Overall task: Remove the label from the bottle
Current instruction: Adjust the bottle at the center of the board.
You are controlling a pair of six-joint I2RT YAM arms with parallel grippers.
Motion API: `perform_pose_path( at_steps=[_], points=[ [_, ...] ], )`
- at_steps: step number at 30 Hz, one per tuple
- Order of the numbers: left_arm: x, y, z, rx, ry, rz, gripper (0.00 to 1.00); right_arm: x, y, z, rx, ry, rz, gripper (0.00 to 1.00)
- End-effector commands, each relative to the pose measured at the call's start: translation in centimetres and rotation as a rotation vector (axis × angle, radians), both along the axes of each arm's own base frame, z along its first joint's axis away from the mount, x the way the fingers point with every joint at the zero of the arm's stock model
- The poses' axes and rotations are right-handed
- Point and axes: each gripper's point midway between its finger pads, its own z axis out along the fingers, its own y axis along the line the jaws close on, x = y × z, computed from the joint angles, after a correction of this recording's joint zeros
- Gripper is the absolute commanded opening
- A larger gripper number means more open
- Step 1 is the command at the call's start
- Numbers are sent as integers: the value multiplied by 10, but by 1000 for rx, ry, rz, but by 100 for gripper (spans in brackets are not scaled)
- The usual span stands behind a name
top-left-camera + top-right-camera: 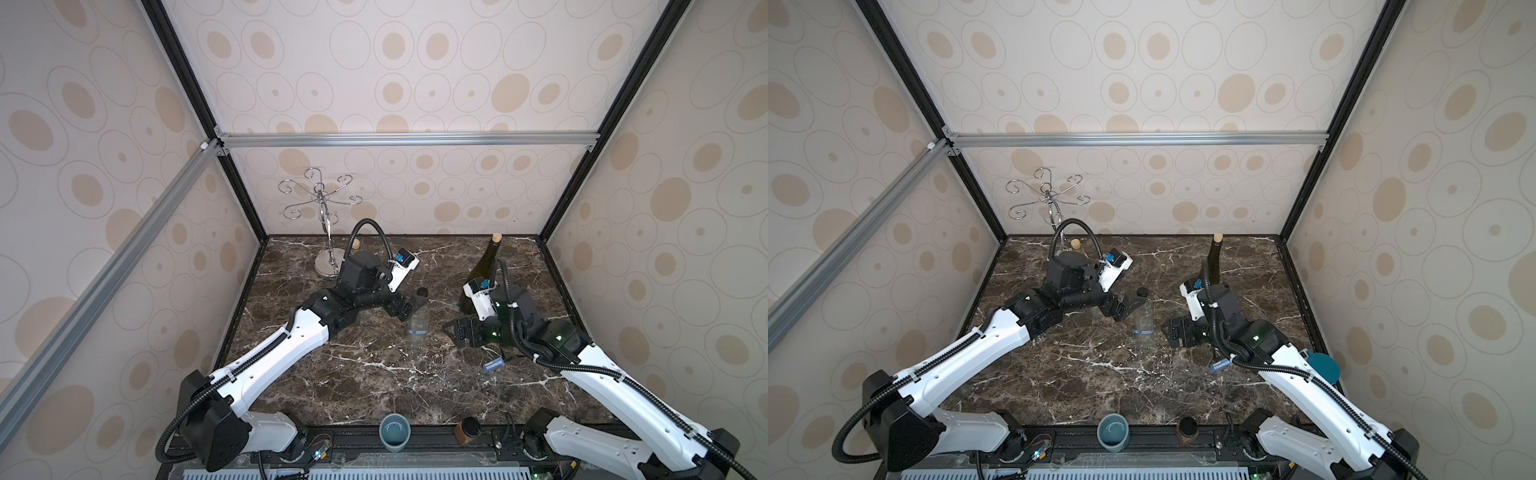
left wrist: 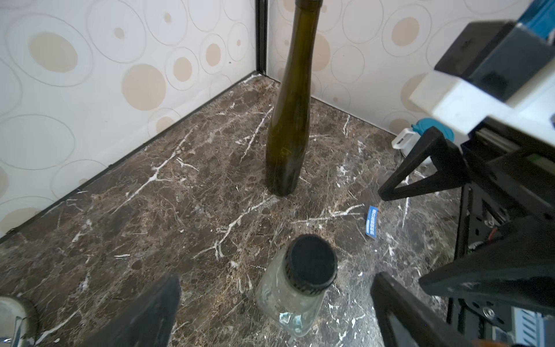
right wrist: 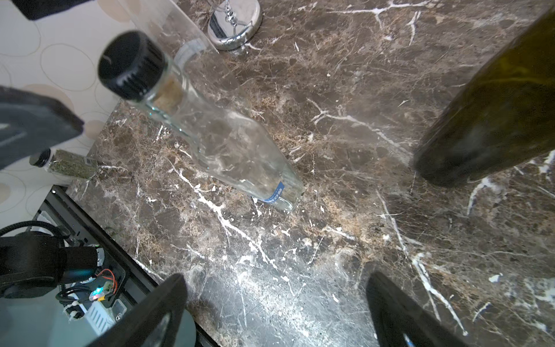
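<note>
Standing upright on the counter [image 1: 374, 386], the clear bottle [image 1: 419, 322] is sitting just ahead of the left end effector [image 1: 409, 305], whose fingers are gaping wide apart without gripping it. A blue strip [image 3: 276, 192] is clinging near the bottle's base. The right end effector [image 1: 453, 334] is facing the bottle from the opposite side, fingers apart and empty. A loose blue label [image 1: 493, 365] is lying beside it, and a green bottle [image 1: 484, 270] is standing behind it.
</note>
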Motion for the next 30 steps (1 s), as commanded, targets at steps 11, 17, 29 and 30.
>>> perform_pose_path(
  at_steps=[11,17,29,30],
  points=[
    [0,-27,-12,39,23,-238,86,5,13,-19,32,20,-29,95],
    [6,-35,-19,38,52,-259,66,5,13,-24,28,23,-35,95],
    [9,-34,-21,49,45,-241,33,11,13,-27,14,13,-46,95],
    [10,-34,-21,49,44,-237,31,11,13,-27,14,13,-45,95]
  ],
)
